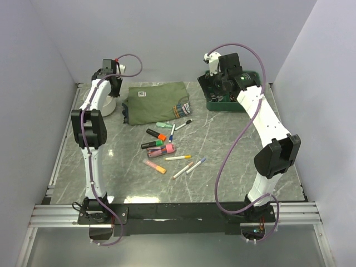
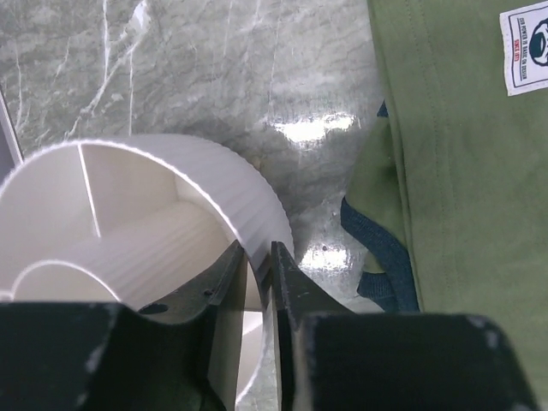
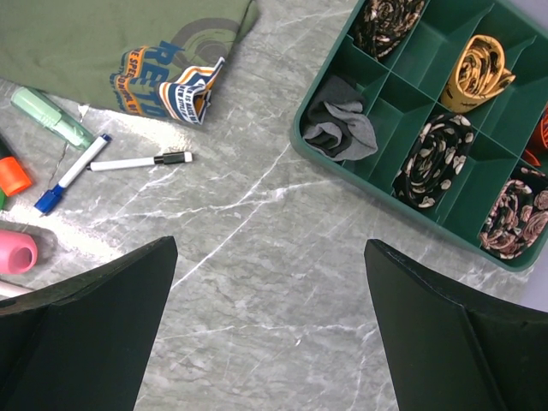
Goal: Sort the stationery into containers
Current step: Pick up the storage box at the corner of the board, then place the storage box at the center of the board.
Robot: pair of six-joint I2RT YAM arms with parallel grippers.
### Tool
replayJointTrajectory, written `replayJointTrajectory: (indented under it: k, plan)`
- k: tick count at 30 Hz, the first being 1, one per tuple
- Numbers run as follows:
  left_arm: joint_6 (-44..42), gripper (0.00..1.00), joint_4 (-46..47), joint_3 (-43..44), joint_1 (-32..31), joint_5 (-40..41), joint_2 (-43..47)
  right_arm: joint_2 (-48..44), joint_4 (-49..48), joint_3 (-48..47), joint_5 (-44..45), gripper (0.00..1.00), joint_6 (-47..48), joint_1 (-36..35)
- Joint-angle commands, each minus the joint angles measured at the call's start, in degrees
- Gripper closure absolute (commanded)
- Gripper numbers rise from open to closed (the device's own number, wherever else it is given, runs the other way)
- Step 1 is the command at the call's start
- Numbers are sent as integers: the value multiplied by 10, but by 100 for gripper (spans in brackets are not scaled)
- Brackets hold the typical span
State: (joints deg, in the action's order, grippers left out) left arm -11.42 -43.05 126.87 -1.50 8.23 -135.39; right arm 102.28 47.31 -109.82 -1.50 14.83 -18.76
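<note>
The white round tub (image 1: 110, 105) with inner dividers stands at the far left, and also shows in the left wrist view (image 2: 163, 197). My left gripper (image 1: 113, 89) is shut on its rim (image 2: 259, 257), one finger inside the wall and one outside. The stationery (image 1: 166, 148) lies loose mid-table: highlighters and thin white pens. The right wrist view shows a black-capped pen (image 3: 141, 161), a blue-capped pen (image 3: 73, 171), a green highlighter (image 3: 50, 116) and a pink one (image 3: 17, 253). My right gripper (image 1: 219, 78) is open and empty (image 3: 270, 244) above bare table.
A folded olive-green shirt (image 1: 156, 100) lies at the back between tub and pens, close to the tub (image 2: 462, 171). A dark green compartment tray (image 1: 225, 105) of rolled items sits at the back right (image 3: 432, 47). White walls enclose the table.
</note>
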Motion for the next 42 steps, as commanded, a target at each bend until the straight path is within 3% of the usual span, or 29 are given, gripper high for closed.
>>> replayJointTrajectory:
  k: [1,4,14,23,28,34,42]
  plan:
    - [0,83,9,-6,0,4,13,-14,-3,-2,9,2,-2,1]
    - [3,99,10,-15,-1,-1,30,-22,-5,5,11,2,-1,0]
    - [-40,99,22,-117,-49,6,209,-43,-9,8,14,3,-2,0]
    - [-102,99,-40,-126,-185,-115,348,-137,-38,71,66,1,-25,14]
    - [-107,99,-36,-126,-258,-183,363,-211,-86,174,97,0,-26,62]
    - [-118,99,-1,-158,-359,-175,333,-256,-80,224,-18,0,-76,216]
    - [-106,99,14,-124,-447,-169,232,-325,-72,306,-21,0,-66,270]
